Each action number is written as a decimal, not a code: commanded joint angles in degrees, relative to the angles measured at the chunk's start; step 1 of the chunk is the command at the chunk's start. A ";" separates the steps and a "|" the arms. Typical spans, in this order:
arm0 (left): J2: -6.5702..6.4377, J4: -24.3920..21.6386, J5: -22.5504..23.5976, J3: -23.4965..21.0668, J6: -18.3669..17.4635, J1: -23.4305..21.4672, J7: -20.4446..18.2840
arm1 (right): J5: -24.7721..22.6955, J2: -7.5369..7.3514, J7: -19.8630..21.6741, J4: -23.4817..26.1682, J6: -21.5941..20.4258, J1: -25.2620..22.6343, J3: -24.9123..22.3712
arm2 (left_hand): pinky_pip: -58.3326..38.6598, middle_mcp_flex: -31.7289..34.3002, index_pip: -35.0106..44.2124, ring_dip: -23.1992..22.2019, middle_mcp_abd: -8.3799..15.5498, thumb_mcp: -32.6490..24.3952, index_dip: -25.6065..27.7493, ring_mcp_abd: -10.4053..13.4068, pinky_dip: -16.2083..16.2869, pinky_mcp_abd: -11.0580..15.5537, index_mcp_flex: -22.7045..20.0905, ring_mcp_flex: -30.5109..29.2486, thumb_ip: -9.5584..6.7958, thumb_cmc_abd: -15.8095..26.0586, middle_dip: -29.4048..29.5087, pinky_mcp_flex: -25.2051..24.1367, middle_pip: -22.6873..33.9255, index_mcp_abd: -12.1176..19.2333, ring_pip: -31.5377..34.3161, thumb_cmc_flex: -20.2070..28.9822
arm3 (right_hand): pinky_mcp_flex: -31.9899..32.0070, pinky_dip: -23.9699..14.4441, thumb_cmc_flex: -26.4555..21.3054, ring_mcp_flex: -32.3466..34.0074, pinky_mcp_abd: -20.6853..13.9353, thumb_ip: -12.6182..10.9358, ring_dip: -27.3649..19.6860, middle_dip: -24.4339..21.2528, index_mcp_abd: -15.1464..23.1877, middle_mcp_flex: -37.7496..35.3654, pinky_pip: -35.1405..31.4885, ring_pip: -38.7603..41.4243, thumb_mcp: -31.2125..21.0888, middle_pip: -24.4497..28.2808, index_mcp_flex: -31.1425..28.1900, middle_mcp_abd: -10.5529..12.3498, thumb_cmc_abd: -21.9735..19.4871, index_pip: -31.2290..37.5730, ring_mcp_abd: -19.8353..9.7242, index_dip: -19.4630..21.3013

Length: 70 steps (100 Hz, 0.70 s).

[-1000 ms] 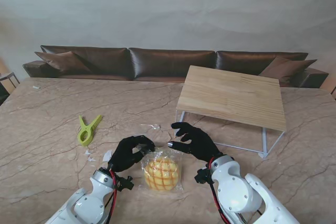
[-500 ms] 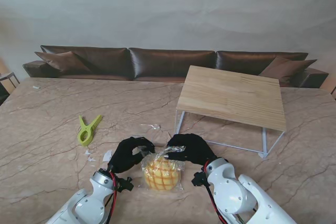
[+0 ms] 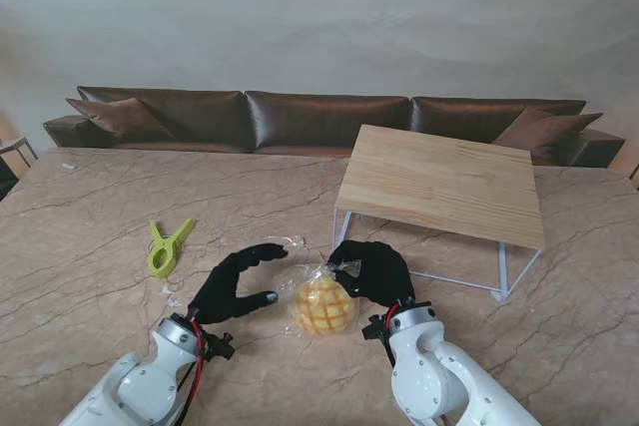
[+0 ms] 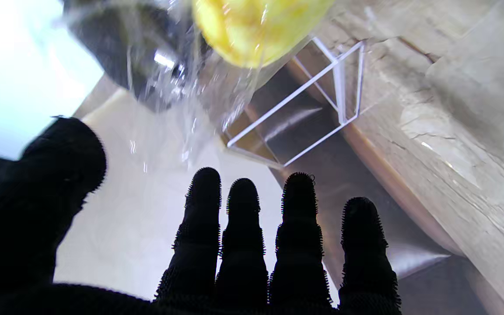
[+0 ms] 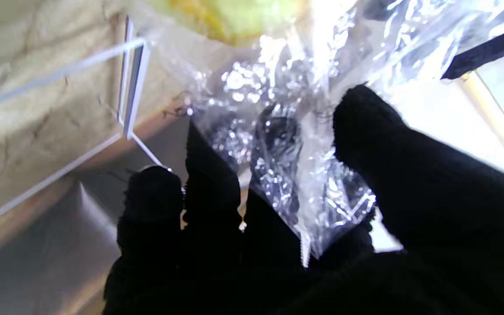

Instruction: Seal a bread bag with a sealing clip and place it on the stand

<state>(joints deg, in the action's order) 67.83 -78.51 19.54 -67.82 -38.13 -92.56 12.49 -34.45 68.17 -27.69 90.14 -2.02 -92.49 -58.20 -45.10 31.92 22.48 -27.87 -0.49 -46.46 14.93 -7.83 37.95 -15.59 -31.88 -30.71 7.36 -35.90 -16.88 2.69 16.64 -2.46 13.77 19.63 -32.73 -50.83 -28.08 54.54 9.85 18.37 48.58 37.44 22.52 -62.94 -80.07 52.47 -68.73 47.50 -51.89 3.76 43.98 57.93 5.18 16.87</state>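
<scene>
Near the front edge of a veined beige marble tabletop point(image 3: 90, 246), bread bag point(image 3: 321, 303) gripped at its neck by right hand point(image 3: 374, 271) fingers, left hand point(image 3: 232, 284) spread empty beside it, green sealing clip point(image 3: 166, 245) toward the left edge, wooden stand point(image 3: 444, 183) right, brown sofa point(image 3: 319, 119) behind.

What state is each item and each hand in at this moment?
bread bag: unsealed, neck bunched in the right hand, no clip on it.
sealing clip: lying on the table, untouched, apart from both hands.
stand: top bare.
left hand: open, fingers spread, beside the bag.
right hand: partly closed around the bag's neck.
</scene>
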 commanded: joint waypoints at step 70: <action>-2.00 -8.17 9.28 4.26 19.41 0.22 -0.65 | -2.11 2.18 -8.66 -3.73 -4.23 -0.51 2.08 | -10.54 8.15 13.90 -9.83 0.34 -5.27 8.58 -1.38 7.34 0.98 0.26 -10.89 0.01 -0.74 -3.47 5.90 6.00 1.98 11.34 6.04 | -0.75 0.81 -0.51 1.23 0.09 0.02 0.90 1.09 3.28 -2.03 -1.16 1.27 -3.46 2.05 -1.77 0.43 0.68 2.90 -1.95 1.97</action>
<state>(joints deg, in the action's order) 65.14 -87.71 28.38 -64.14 -19.18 -92.65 10.97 -36.85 70.05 -36.04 86.51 -5.86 -92.34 -55.93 -51.91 36.80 30.48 -34.28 -2.96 -49.32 20.31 -9.91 43.04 -15.60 -30.37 -38.46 7.67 -34.18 -18.37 7.24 20.45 -3.78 22.30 23.57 -33.64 -50.52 -28.13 54.63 9.96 18.37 48.86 38.08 22.66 -62.96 -80.12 53.45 -69.37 47.68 -51.90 3.75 43.98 57.93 5.09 16.96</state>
